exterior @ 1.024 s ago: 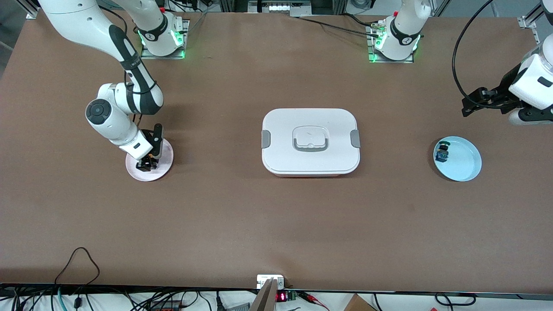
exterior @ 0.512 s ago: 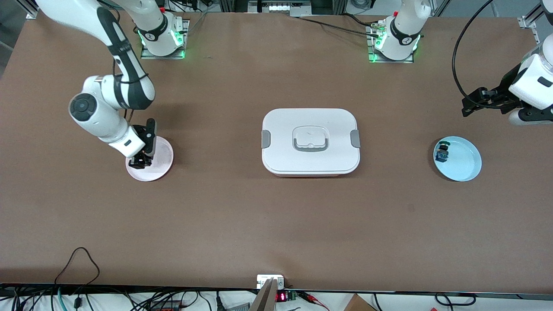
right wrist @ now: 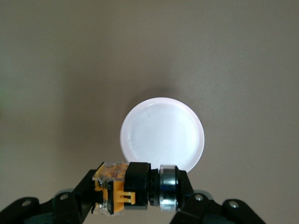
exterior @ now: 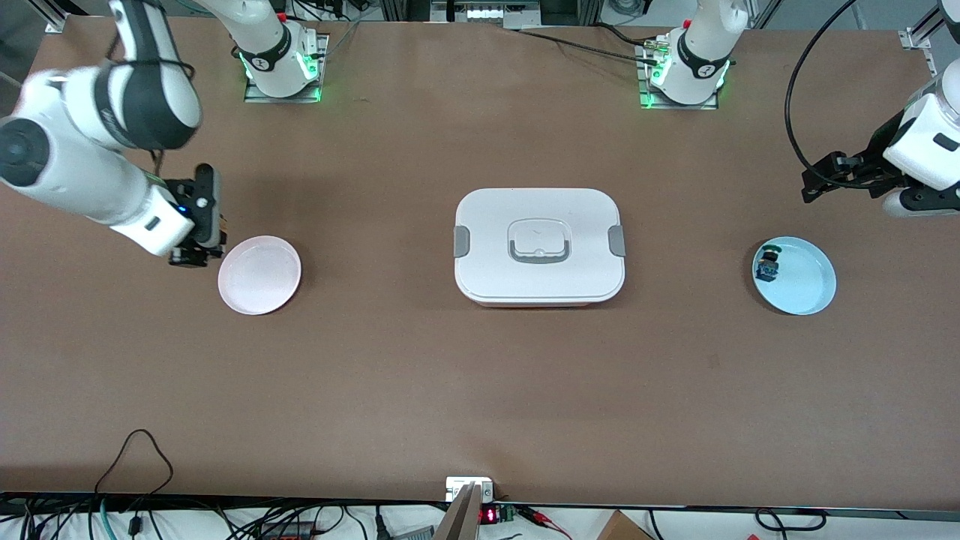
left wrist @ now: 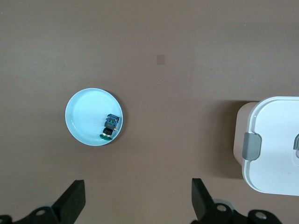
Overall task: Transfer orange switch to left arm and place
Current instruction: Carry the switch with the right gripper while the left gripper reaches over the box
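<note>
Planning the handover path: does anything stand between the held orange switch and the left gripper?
Yes. The box sits mid-table between the right gripper, shut on the orange switch, and the open left gripper.

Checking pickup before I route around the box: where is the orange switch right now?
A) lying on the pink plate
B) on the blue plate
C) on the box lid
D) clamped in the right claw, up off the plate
D: the right wrist view shows the orange switch pinched in the right claw above the bare pink plate; the left claw waits open.
</note>
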{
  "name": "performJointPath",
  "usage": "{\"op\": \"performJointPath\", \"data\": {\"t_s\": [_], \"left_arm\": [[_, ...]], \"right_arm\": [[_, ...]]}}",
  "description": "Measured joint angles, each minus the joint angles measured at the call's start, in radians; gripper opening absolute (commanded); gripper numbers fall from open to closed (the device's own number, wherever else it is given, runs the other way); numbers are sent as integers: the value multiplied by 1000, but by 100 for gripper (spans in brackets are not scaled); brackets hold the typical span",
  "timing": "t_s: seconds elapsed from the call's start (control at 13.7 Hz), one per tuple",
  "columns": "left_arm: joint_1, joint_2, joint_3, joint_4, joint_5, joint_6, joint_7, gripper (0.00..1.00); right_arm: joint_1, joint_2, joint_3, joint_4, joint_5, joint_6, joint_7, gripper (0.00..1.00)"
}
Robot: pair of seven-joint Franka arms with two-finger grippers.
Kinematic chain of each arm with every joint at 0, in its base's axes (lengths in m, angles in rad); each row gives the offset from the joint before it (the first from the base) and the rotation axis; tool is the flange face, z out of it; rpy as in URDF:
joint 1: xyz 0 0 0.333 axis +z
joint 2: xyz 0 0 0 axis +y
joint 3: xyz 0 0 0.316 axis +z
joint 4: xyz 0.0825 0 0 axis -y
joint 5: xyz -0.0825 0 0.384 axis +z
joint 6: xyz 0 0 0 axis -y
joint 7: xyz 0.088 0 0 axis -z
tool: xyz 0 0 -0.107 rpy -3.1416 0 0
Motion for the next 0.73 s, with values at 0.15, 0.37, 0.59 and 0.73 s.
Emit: {"op": "performJointPath", "data": {"t_s": [0.15,0.37,0.59,0.73], "left_arm": [[1,0,1,0,0,0,0,100],[3,0,4,0,0,0,0,100],[12,2,11,0,0,-3,0,100],[18,5,11,0,0,-10,0,100]], "right_arm": [[-3,-13,-12,98,0,-133,-3,0],[-4,-13,-24,157,0,-201,-6,0],[-4,-4,-24,157,45,-217,-6,0],[-6,1,-24,157,164,-245,-12,0]]}}
